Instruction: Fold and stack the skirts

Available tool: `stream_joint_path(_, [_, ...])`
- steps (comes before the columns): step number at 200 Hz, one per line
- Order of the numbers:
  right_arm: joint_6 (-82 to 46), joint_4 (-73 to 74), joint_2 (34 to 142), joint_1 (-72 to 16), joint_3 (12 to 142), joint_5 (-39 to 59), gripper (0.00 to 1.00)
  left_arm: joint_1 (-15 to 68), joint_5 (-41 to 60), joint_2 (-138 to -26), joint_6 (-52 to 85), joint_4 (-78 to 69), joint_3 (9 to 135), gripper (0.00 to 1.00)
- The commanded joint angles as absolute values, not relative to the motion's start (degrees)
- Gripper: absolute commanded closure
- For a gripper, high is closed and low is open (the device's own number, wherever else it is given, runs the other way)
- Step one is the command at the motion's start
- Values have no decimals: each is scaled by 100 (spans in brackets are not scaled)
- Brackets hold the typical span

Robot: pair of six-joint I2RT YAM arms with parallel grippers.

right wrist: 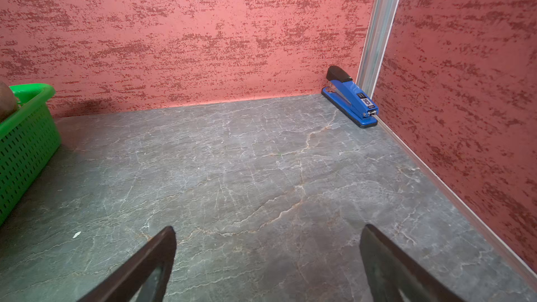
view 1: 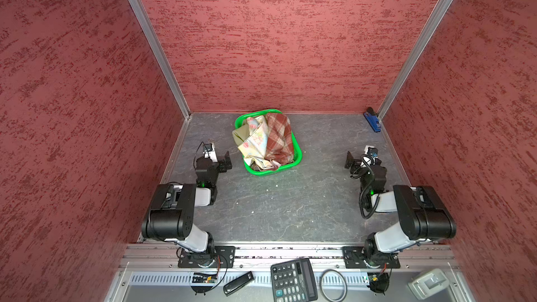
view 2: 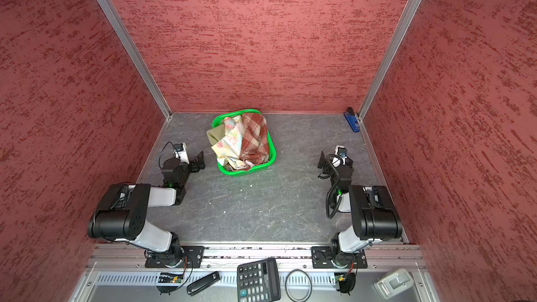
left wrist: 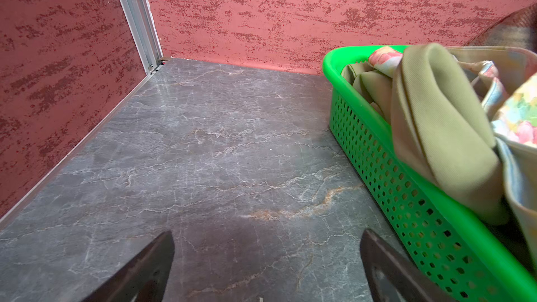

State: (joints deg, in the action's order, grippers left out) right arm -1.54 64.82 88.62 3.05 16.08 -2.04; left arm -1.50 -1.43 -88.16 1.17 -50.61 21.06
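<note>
Three skirts lie bunched in a green mesh basket [view 1: 299, 152] [view 2: 273, 152] at the back middle of the table. The plaid skirt [view 1: 279, 137] [view 2: 255, 137] fills its right side. The floral skirt [view 1: 255, 142] [view 2: 231, 140] lies in the middle, and the olive skirt [view 1: 239, 136] [view 2: 213, 136] hangs over the left rim. My left gripper [view 1: 228, 160] [left wrist: 268, 232] stands open and empty just left of the basket [left wrist: 406, 199], near the olive skirt [left wrist: 441, 129]. My right gripper [view 1: 350, 161] [right wrist: 269, 227] is open and empty, well right of the basket [right wrist: 26, 140].
A blue stapler [view 1: 372, 122] [right wrist: 350, 97] lies in the back right corner against the wall. Red textured walls close off three sides. On the front ledge behind the arm bases sit a calculator [view 1: 293, 280], a grey ring [view 1: 334, 284] and a black device [view 1: 238, 283].
</note>
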Motion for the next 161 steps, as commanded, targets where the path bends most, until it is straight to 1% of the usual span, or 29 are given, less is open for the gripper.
stream_joint_path(1, [-200, 6533, 8873, 312, 1665, -325, 1, -156, -105, -8792, 53, -5159, 2153, 0])
stream_joint_path(63, [-197, 6530, 8870, 308, 1667, -312, 1, -181, -55, -8789, 76, -5159, 2154, 0])
stream_joint_path(84, [-208, 6533, 8879, 319, 1667, -299, 1, -279, 121, -8783, 129, -5168, 2136, 0])
stream_joint_path(101, [-203, 6521, 8880, 321, 1670, -307, 1, -143, -98, -8797, 56, -5146, 2164, 0])
stream_joint_path(148, [-201, 6536, 8876, 316, 1662, -303, 1, -132, -123, -8800, 45, -5178, 2145, 0])
stream_joint_path(161, [-196, 6531, 8879, 324, 1662, -306, 1, -71, -307, -8798, 24, -5225, 2121, 0])
